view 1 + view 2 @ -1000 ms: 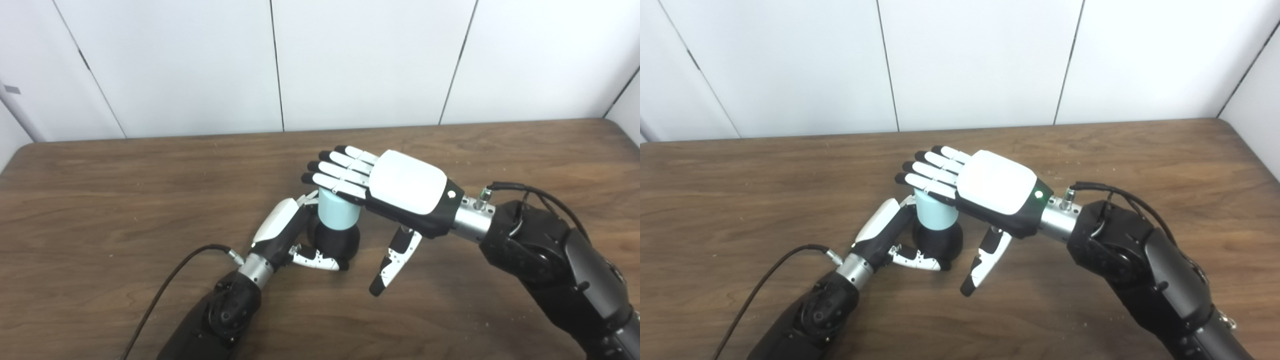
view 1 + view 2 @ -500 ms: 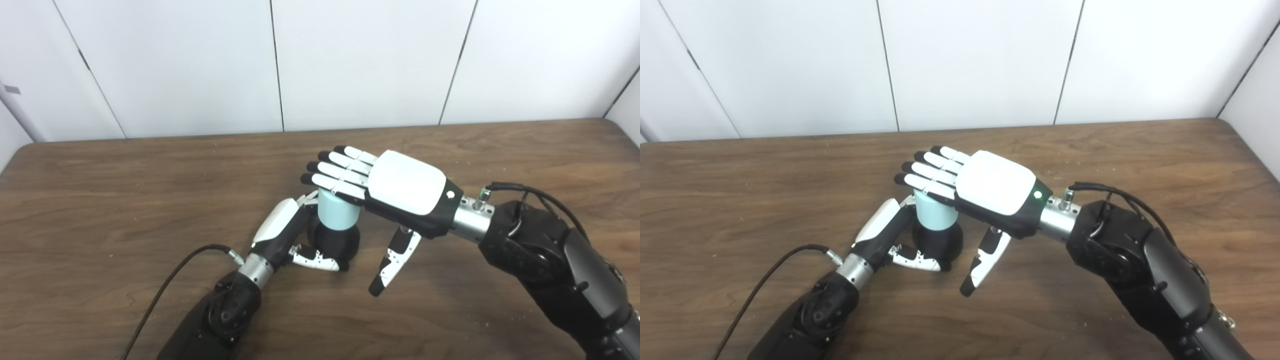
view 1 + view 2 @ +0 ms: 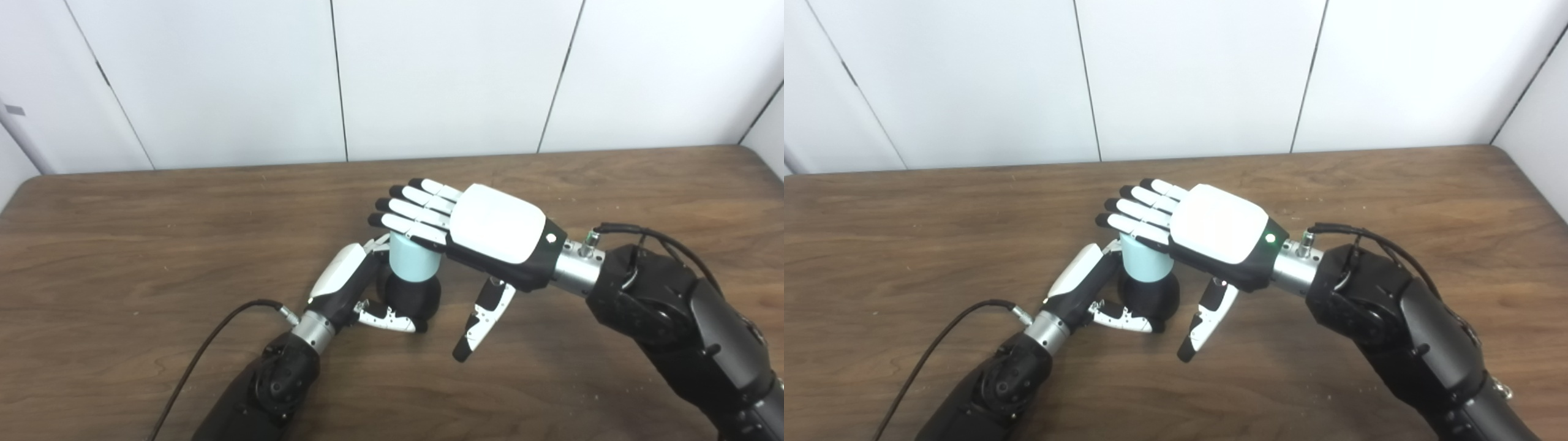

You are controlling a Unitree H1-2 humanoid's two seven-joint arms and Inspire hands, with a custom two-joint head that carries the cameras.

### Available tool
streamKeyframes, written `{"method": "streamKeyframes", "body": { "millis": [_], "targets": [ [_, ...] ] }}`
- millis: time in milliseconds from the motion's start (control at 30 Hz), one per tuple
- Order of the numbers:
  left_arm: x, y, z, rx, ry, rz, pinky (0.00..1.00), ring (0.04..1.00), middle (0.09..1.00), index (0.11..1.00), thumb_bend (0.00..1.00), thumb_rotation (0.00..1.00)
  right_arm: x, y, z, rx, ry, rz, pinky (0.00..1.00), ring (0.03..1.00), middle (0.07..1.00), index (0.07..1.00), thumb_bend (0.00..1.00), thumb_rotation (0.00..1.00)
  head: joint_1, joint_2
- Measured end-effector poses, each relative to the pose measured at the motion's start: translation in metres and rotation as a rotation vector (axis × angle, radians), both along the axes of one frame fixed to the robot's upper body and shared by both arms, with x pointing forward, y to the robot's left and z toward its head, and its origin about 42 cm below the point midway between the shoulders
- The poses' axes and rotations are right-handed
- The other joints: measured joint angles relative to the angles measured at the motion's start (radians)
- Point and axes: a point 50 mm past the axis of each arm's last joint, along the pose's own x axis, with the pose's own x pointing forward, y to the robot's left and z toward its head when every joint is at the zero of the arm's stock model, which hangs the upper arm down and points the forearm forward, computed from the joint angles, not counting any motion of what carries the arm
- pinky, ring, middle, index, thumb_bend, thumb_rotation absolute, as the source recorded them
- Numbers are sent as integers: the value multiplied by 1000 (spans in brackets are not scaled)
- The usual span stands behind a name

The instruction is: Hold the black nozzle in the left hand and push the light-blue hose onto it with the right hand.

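Seemingly one hose (image 3: 414, 262) on one nozzle (image 3: 413, 297), two hands

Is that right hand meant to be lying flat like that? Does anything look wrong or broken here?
Nothing looks broken or spilled. The right hand lies flat and open on the blue hose, which stands upright on the black nozzle held by the left hand.

bare table (image 3: 153, 233) all around; right hand (image 3: 484, 229) flat over hose (image 3: 414, 264) top
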Motion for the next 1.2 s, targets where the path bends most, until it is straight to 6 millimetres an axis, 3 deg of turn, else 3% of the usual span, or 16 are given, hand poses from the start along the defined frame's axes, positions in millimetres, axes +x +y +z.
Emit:
{"method": "streamKeyframes", "body": {
  "millis": [1200],
  "targets": [
    [-2, 1, 0, 0, 2, -2, 1000, 962, 814, 483, 503, 85, -3, 1, -4, 6, -11, -7, 1000, 1000, 1000, 992, 991, 569, 0, 8]
  ]
}}
